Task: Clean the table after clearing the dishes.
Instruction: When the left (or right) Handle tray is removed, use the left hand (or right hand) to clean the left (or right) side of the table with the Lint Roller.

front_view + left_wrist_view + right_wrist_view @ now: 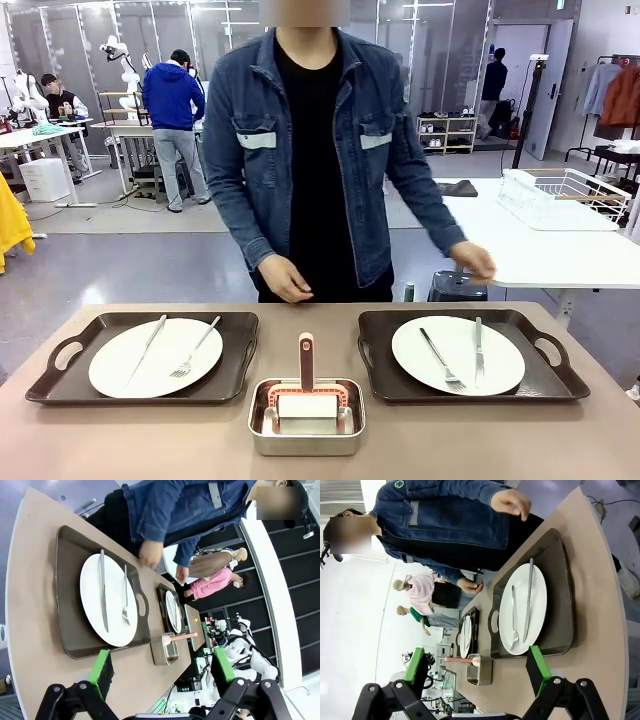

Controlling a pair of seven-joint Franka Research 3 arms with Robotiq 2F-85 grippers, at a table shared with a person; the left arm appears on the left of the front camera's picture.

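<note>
Clearly nothing is cleared yet: both dishes sit on the table (450,445), so wiping has to wait. The left plate (110,365) lies in the left tray (240,340) and the right plate (505,355) in the right tray (385,335), each with a fork (438,358) and knife (478,350) laid across it. I read that as deliberate. With the cutlery on the plate and the plate in a tray, each set can go off in one lift. The outer handles (68,352) face the side each arm comes in from.

Between the trays, toward the near edge, stands a steel pan (306,442) with a pink-handled tool (306,362) in it. The handle pokes up, probably so a claw can pinch it from above, and in the middle it should suit either arm. I take it for the wiper, though the pan wall half hides its head.

My left claw (162,672) is spread wide with nothing in it, hanging over the near left of the table. My right claw (476,667) is equally wide and empty, over the near right. The person stands at the far side, one hand (287,280) by the waist and the other out to the right. Neither touches the table, which leaves the trays free for me.
</note>
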